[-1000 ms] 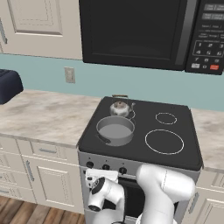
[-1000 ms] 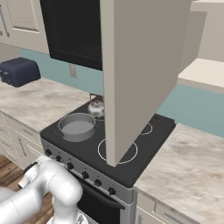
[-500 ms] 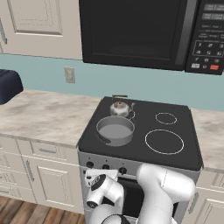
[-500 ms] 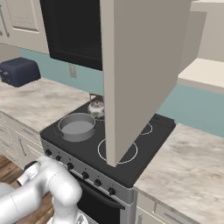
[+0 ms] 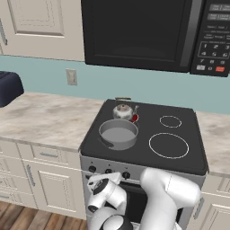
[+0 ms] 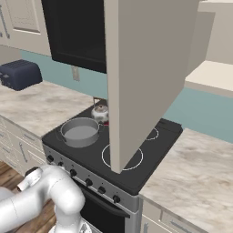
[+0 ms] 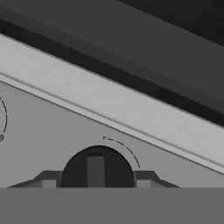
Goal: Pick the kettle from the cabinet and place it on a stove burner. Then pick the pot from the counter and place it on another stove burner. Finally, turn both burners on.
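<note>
Kettle [image 5: 123, 110] and pot [image 5: 118, 134] sit on burners; I'm at a stove knob [image 7: 96, 169].
My gripper [image 7: 96, 183] straddles it, half-open; it's already turned.

My kettle [image 5: 123, 110] sits on the rear left burner — the pot [image 5: 118, 134] just in front, both on the cooktop [image 5: 179, 157]. My arm [image 5: 168, 195] bends low before the knobs [image 5: 109, 171].

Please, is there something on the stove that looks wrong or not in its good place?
Nothing is spilled or tipped. The kettle and the pot both stand upright on the left side of the stove. A red glow shows beside the kettle, so that burner looks already on.
</note>
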